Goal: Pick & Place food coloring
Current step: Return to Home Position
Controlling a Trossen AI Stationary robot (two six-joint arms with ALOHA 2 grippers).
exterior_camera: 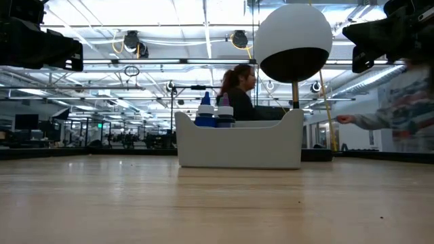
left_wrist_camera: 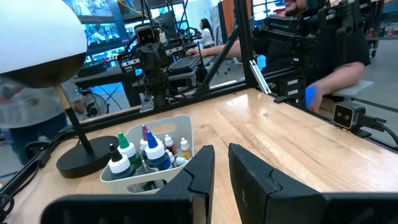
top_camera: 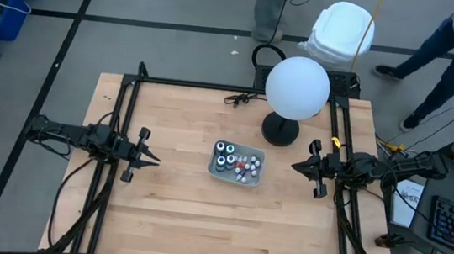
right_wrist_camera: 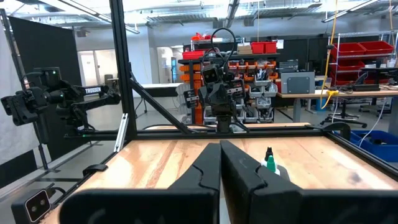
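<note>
The food coloring (top_camera: 236,160) is a cluster of small dropper bottles and larger ones standing in a pale rectangular tray (top_camera: 235,179) at the middle of the table. The left wrist view shows blue, green and purple tips and white caps (left_wrist_camera: 146,152). The low view shows bottle tops (exterior_camera: 213,112) above the tray wall (exterior_camera: 237,146). My left gripper (top_camera: 156,161) hovers level to the left of the tray, with a narrow empty gap between its fingers (left_wrist_camera: 222,155). My right gripper (top_camera: 295,165) hovers to the right of the tray, shut and empty (right_wrist_camera: 221,149).
A lamp with a white globe shade (top_camera: 297,88) and black round base (top_camera: 280,131) stands just beyond the tray toward the far right. A black cable (top_camera: 242,99) lies at the far edge. Black frame rails border the table. People stand beyond it, and a hand (exterior_camera: 346,118) shows.
</note>
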